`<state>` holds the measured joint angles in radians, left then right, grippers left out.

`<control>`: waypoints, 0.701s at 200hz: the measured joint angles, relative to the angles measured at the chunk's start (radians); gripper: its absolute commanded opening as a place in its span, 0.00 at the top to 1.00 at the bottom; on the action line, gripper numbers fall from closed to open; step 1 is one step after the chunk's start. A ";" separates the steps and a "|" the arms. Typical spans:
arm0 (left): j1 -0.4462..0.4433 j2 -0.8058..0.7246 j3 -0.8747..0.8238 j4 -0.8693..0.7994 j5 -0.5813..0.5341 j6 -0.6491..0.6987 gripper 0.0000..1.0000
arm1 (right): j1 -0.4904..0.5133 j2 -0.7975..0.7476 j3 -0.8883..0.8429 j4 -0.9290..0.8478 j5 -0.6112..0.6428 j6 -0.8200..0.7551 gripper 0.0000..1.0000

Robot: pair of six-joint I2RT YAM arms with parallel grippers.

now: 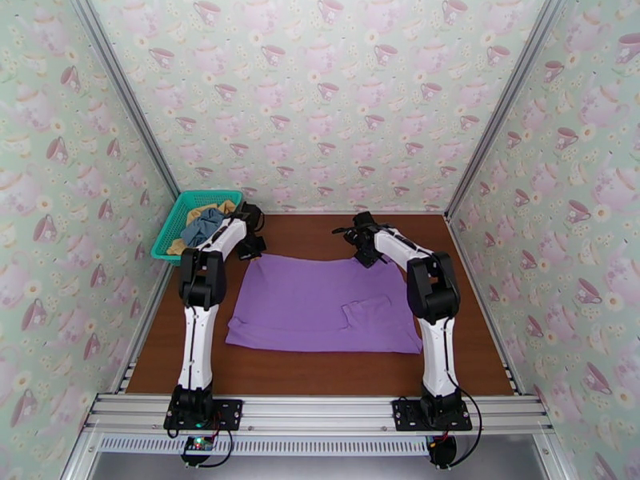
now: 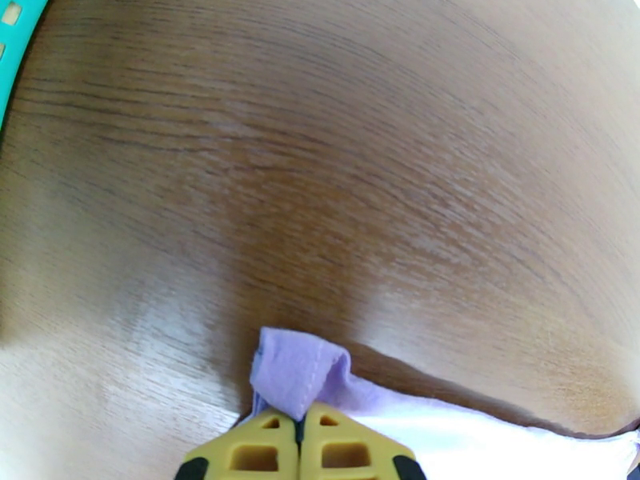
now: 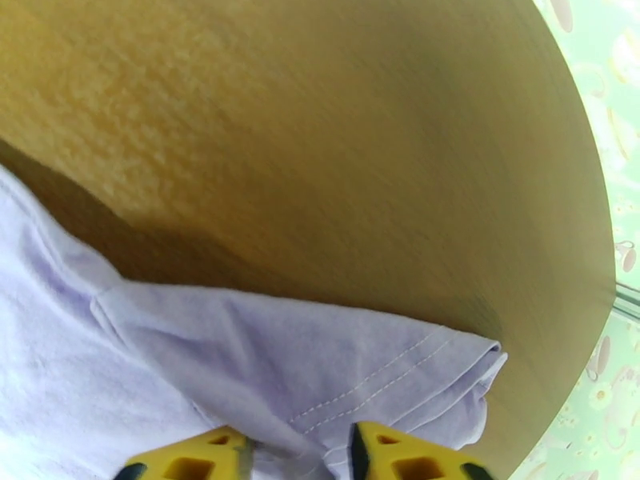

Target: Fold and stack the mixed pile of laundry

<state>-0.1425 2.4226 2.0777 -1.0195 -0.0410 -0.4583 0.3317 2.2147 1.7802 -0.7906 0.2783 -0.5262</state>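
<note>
The purple T-shirt [image 1: 312, 302] lies spread nearly flat in the middle of the brown wooden surface [image 1: 320, 374], between the 2 arms, with a small rumpled fold toward its near right part. Its far edge runs from one arm's tip to the other.

The left jaws sit at the shirt's far left corner. In the left wrist view the 2 yellow fingers [image 2: 264, 450] are pressed together and pinch a small tuck of the purple cloth [image 2: 300, 374], which stands up just past their tips. The rest of the cloth trails away to the right along the surface [image 2: 320, 194].

The right jaws sit at the far right corner. In the right wrist view the yellow fingers [image 3: 400, 458] stand apart, with a gap between them. The stitched hem of the shirt [image 3: 240, 346] runs into that gap, and the cloth bunches at the corner over the wood [image 3: 320, 114]. The fingers do not look pressed onto it.

A teal mesh basket [image 1: 170, 226] stands at the far left corner of the surface, against the wall and just beside the left arm's tip. Its rim [image 2: 16, 42] also shows in the left wrist view. Inside lie the other 2 pieces: the grey-blue piece [image 1: 204, 226] crumpled on top of the mustard-yellow piece [image 1: 198, 211], which shows around it.
</note>
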 measured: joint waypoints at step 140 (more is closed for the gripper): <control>0.000 -0.229 -0.269 0.115 0.044 0.007 1.00 | 0.120 -0.251 -0.037 -0.132 0.092 0.149 1.00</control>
<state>-0.1425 2.1937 1.8088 -0.9047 0.0032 -0.4511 0.4515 1.9633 1.7432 -0.9222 0.3702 -0.3775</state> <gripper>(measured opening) 0.061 0.066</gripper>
